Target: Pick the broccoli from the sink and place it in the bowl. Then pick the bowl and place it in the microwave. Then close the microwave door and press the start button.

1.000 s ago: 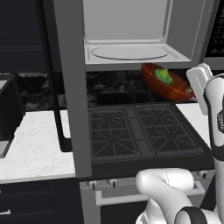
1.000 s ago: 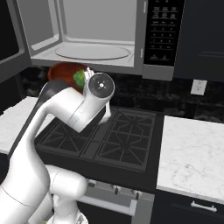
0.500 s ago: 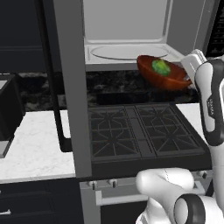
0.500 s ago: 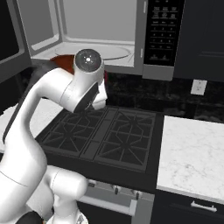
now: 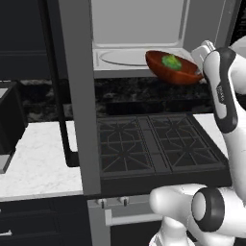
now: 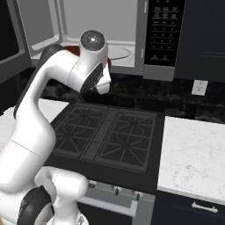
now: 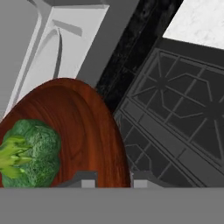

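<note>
The gripper [image 7: 110, 178] is clamping the bowl [image 5: 174, 68] rim, broccoli [image 5: 171, 62] inside; it should be keeping level while clearing the microwave [image 5: 139, 36] sill toward the turntable [image 5: 124, 57]

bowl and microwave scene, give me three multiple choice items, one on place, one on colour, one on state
1. Where is the broccoli?
A. in the bowl
B. on the stove
C. on the turntable

2. What colour is the bowl?
A. white
B. reddish-brown
C. blue

3. How does the microwave door stand?
A. shut
B. swung open
C. taken off and lying on the counter

Answers:
1. A, the broccoli lies inside the bowl, as the hand view also shows.
2. B, the bowl's wood is glossy reddish-brown in the left base view and the hand view.
3. B, the door stands open to the left and the microwave cavity with its turntable is bare to view, with the bowl carried at the pincer, at the level of its opening, above the stove.
</note>
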